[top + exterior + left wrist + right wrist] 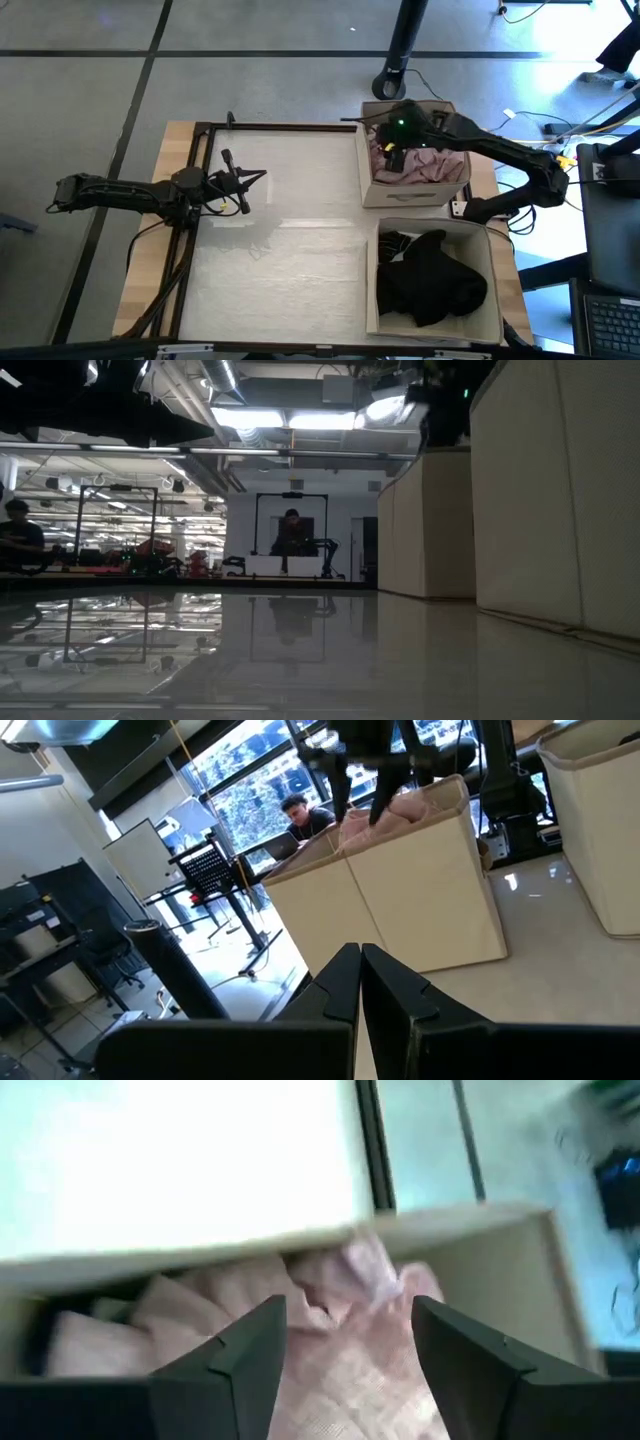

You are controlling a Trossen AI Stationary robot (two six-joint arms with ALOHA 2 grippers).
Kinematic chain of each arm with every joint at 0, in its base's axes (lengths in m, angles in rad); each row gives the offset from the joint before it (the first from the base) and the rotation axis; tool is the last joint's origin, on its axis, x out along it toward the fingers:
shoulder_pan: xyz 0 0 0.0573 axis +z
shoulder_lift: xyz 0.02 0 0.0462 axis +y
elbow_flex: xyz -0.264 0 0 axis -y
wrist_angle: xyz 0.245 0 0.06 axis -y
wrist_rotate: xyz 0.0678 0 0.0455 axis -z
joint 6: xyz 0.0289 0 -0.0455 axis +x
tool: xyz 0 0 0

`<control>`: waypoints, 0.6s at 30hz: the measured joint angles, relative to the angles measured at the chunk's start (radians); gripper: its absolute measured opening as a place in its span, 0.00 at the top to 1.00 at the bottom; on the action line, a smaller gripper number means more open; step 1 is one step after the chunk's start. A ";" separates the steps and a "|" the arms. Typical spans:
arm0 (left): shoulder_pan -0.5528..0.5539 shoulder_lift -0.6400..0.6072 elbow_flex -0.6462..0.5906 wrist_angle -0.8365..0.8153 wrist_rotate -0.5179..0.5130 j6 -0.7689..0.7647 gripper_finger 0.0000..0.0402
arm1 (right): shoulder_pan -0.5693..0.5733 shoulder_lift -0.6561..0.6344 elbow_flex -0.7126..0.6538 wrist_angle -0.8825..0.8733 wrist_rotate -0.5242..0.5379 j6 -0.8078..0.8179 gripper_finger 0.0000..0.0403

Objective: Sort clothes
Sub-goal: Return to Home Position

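Observation:
A pink piece (425, 166) of the clothes lies heaped in the far cardboard box (365, 175) at the table's right. Black pieces (430, 280) fill the near box (372, 290). My right gripper (388, 152) hangs open over the far box's left part, slanting down. In the right wrist view its fingers (350, 1350) stand apart above the pink piece (340, 1285) with nothing between them. The left wrist view shows it (360, 795) above the box rim. My left gripper (260, 178) waits shut and level over the table's left part, fingers (360, 965) together.
The white table top (280, 240) between my left arm and the boxes has a dark frame (200, 200) along its left and far sides. The two boxes show as tall walls (520, 490) in the low view. A person sits at a desk (292, 535) in the room behind.

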 joint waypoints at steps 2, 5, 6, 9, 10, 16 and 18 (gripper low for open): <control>0.000 0.000 0.000 0.000 0.000 0.008 0.99 | 0.035 -0.020 0.035 -0.016 0.000 0.000 0.46; 0.000 0.000 0.000 0.006 0.000 0.011 0.99 | 0.090 -0.065 0.051 -0.016 -0.002 0.009 0.49; 0.000 0.000 0.000 0.011 0.000 0.011 0.99 | 0.110 -0.081 0.050 -0.009 -0.009 0.011 0.52; 0.000 0.000 0.000 0.017 0.003 0.008 0.99 | 0.168 -0.139 0.021 0.020 -0.035 0.011 0.67; 0.000 0.000 0.000 0.017 0.014 0.004 0.99 | 0.189 -0.161 0.001 0.040 -0.045 0.005 0.73; -0.001 0.000 0.000 0.019 0.132 -0.004 0.99 | 0.275 -0.345 -0.240 0.323 -0.156 -0.055 0.97; -0.001 0.000 0.000 0.021 0.146 -0.004 0.99 | 0.290 -0.426 -0.338 0.428 -0.166 -0.059 0.93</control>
